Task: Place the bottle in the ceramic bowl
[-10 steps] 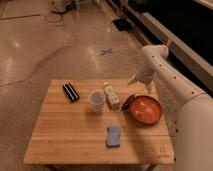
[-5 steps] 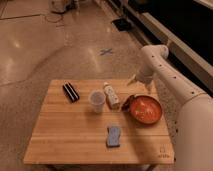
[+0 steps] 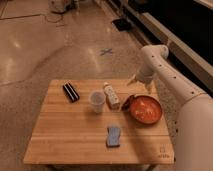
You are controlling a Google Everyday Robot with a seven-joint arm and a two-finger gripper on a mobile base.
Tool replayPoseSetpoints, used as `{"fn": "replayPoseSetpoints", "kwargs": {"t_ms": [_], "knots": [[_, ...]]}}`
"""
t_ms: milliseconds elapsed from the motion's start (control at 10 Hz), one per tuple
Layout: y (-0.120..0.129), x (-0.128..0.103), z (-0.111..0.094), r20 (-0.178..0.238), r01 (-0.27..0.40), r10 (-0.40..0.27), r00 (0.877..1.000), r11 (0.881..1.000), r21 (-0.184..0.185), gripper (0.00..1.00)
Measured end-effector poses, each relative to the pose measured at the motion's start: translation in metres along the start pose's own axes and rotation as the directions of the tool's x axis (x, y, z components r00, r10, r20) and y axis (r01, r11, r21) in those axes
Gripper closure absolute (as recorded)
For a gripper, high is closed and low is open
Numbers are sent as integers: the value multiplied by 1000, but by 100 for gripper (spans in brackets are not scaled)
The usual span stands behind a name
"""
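Observation:
The bottle is pale cream with a white cap and lies on the wooden table, just right of the cup. The ceramic bowl is wide and orange-red with a pale speckled inside. It sits near the table's right edge, close to the right of the bottle. My gripper hangs from the white arm over the table's far right edge. It is behind the bowl, above and to the right of the bottle, and touches neither.
A translucent whitish plastic cup stands upright left of the bottle. A black oblong object lies at the far left. A blue sponge lies near the front. My white arm runs along the table's right side.

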Motion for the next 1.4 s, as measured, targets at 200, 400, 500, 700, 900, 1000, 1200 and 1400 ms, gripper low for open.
{"fn": "replayPoseSetpoints", "kwargs": {"t_ms": [200, 400, 500, 700, 900, 1000, 1200, 1400], "knots": [[-20, -11, 6, 1, 76, -76, 997, 997, -17, 20], [-44, -21, 15, -2, 152, -152, 988, 988, -33, 20], [-62, -28, 23, -6, 201, -202, 979, 979, -42, 20], [-93, -35, 35, -29, 270, -272, 962, 962, -48, 20], [-113, -37, 46, -61, 310, -313, 948, 949, -46, 20], [-121, -38, 50, -73, 324, -326, 942, 945, -41, 20], [-139, -40, 66, -103, 357, -359, 928, 933, -30, 20], [-146, -42, 80, -113, 379, -380, 918, 925, -30, 20]]}}
